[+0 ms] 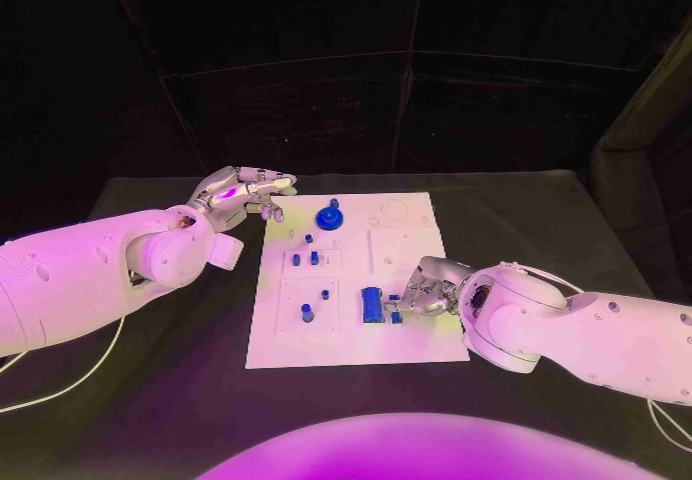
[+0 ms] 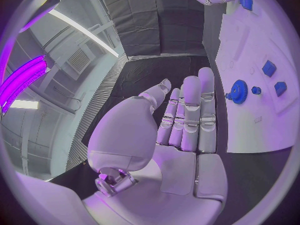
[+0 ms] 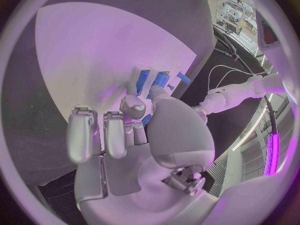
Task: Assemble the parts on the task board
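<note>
The white task board [image 1: 411, 335] lies in the middle of the table. A blue gear [image 1: 330, 215] stands near its far edge, and small blue pegs [image 1: 304, 258] stand in its left half. My right hand [image 1: 428, 285] rests low over the board's right side, beside a long blue block [image 1: 372, 302]. In the right wrist view, its thumb and a finger pinch a small blue part [image 3: 146, 119]; the other fingers [image 3: 81, 135] stay curled in. My left hand [image 1: 245, 190] hovers off the board's far left corner, fingers [image 2: 190, 110] straight and holding nothing, with the gear [image 2: 238, 90] beside it.
Black table [image 1: 159, 360] surrounds the board, with bare room on both sides. A white cable [image 1: 87, 370] trails under my left arm. More blue pieces [image 3: 161, 79] lie on the board beyond my right hand's fingertips.
</note>
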